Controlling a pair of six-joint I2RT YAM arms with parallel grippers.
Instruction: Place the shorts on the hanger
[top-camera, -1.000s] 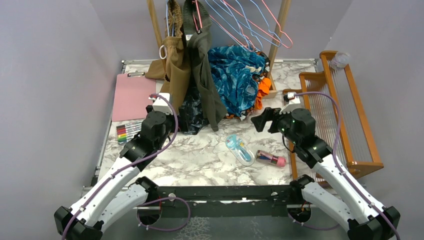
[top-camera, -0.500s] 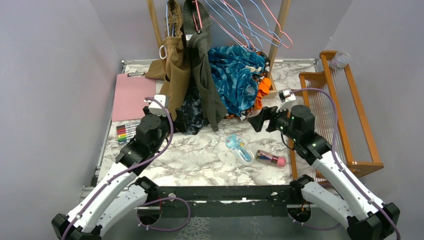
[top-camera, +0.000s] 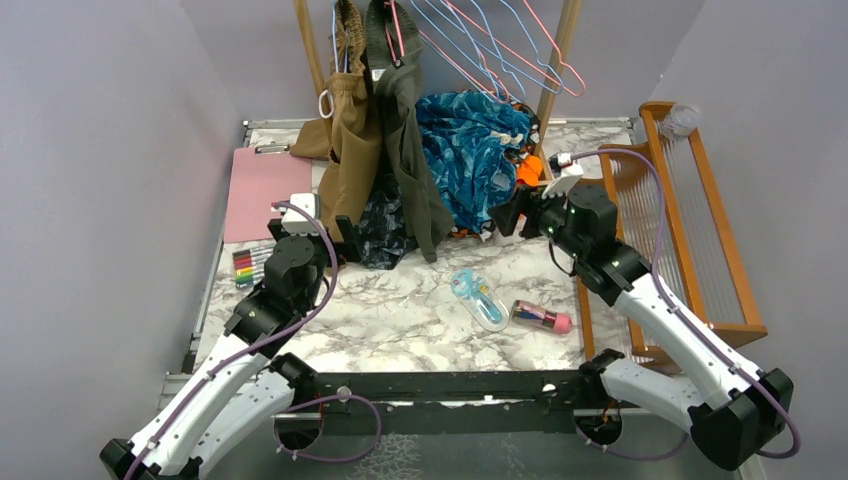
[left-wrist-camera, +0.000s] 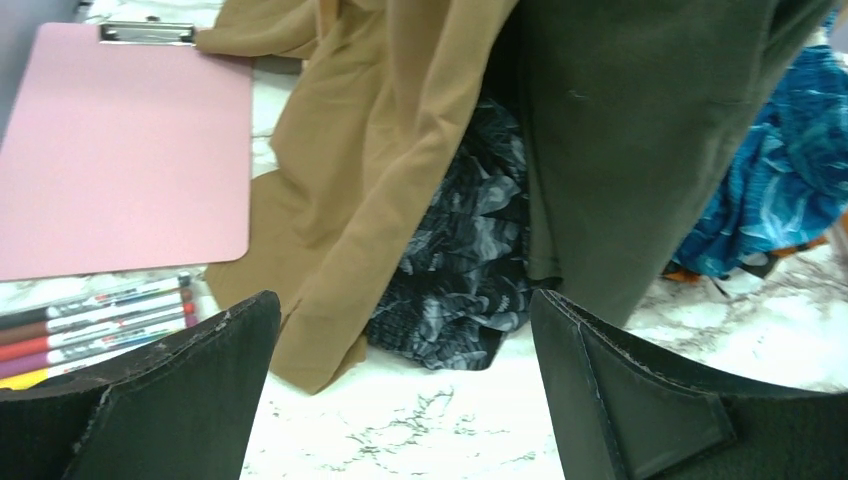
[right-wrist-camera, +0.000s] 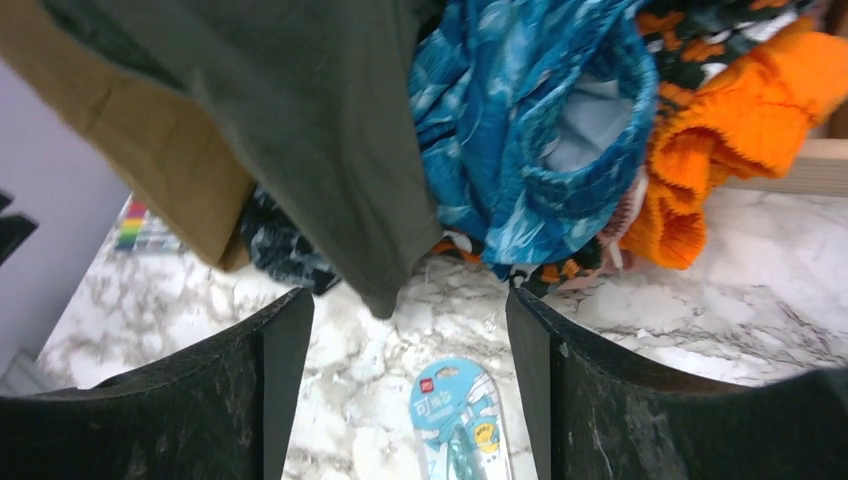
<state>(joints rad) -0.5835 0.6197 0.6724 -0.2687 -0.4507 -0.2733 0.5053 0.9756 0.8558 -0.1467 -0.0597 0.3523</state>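
**Marble counter (top-camera: 400, 320), shorts (top-camera: 465, 150) heaped at far edge**

Probably slick, light and limp, prone to sliding; best pinched at the gathered waistband (right-wrist-camera: 625, 130). Left fingers (left-wrist-camera: 150, 400) and right fingers (right-wrist-camera: 180, 410) spread wide, gripping nothing, near side of the pile.

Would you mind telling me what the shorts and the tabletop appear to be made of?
The shorts look like thin, shiny synthetic fabric, judging by the sheen on their soft folds. The tabletop looks like marble or marble-print laminate: white with grey veins; I cannot tell which.
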